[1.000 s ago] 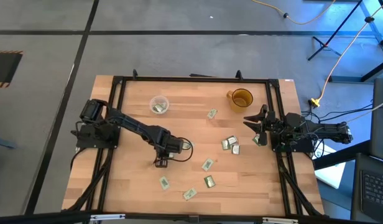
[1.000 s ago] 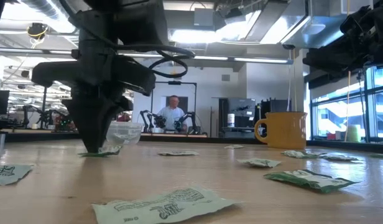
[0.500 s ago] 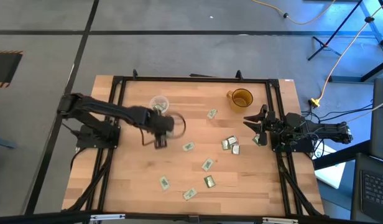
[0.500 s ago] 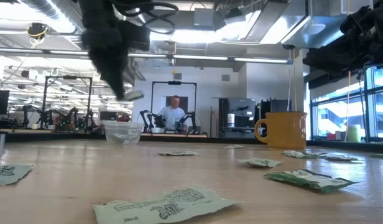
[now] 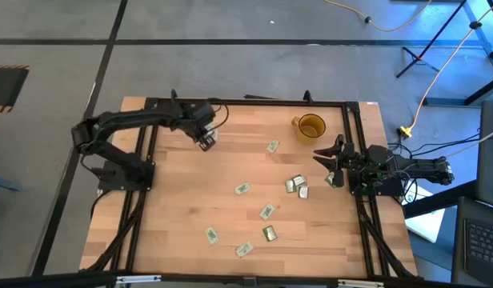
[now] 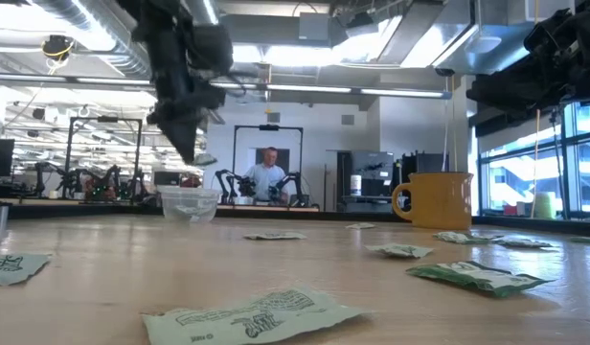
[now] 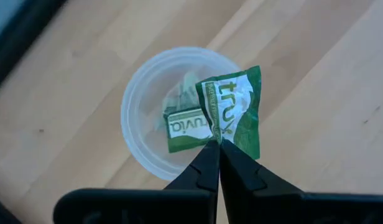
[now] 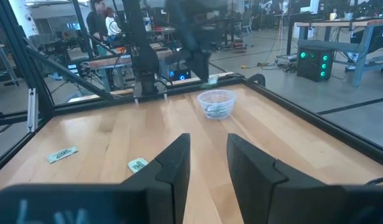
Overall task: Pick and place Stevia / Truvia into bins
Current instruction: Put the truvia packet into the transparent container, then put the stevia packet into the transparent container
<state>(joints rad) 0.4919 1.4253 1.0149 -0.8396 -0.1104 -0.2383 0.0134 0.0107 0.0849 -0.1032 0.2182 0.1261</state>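
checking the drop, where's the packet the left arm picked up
The packet is pinched in the shut left gripper, hanging right above the clear cup at the table's far left in the high view.

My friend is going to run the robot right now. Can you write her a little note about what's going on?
Left gripper: shut on a green packet, hanging over the clear cup.
Right gripper: open, empty, waiting at the table's right edge.
Done: the clear cup already holds at least one packet. I cannot tell what is in the yellow mug.
Left: drop this packet in, then gather the loose packets scattered on the table.
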